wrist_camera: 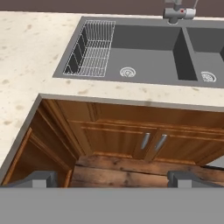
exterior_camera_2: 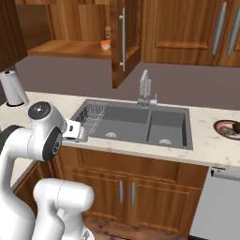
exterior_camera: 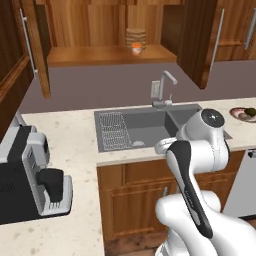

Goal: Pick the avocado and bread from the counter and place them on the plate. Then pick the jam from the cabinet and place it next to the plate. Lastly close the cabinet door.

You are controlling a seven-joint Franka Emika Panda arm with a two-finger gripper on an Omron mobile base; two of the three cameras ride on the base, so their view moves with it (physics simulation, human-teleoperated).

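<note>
The jaws (wrist_camera: 112,178) stand wide open with nothing between them, the two dark tips showing far apart at the bottom of the hand view, which looks down past the table (wrist_camera: 30,52) edge at the lower wood doors (wrist_camera: 144,140) and the plank floor (wrist_camera: 122,173). The arm is folded up in front of the sink (exterior_camera_2: 136,124), well short of everything it has to handle.

The plate (exterior_camera_2: 228,128) sits on the table far to the right of the sink, near the picture's edge; a dark green ball, the avocado (exterior_camera: 250,111), rests on it, and a brown lump beside that looks like the bread (exterior_camera: 243,115), though it is too small to be sure.

The cabinet door (exterior_camera_2: 123,42) hangs open above the tap (exterior_camera_2: 145,89). On the shelf inside stands the jam (exterior_camera: 136,48), an orange-topped jar in front of a stack of bowls (exterior_camera: 135,35). A wire rack (wrist_camera: 89,50) lies in the sink's left basin, and a coffee machine (exterior_camera: 30,175) stands at the left
</note>
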